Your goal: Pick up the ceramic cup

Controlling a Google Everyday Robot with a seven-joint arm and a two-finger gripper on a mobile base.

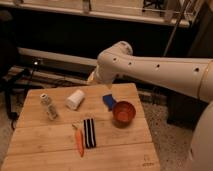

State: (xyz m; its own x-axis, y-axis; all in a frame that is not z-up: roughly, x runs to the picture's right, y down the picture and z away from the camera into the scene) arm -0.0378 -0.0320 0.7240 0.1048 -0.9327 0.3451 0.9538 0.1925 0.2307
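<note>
White ceramic cup point(75, 99), a small plain cylinder, lies on its side on the pale wooden table point(115, 150), left of centre. Rigid, smooth, probably slippery and breakable; grasp across its wall. Gripper point(93, 77) hangs just beyond the table's far edge; whether wide or narrow cannot be told.

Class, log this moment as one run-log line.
claw: above far edge of table | ceramic cup: lying on table, not held | phase: pre-grasp
</note>
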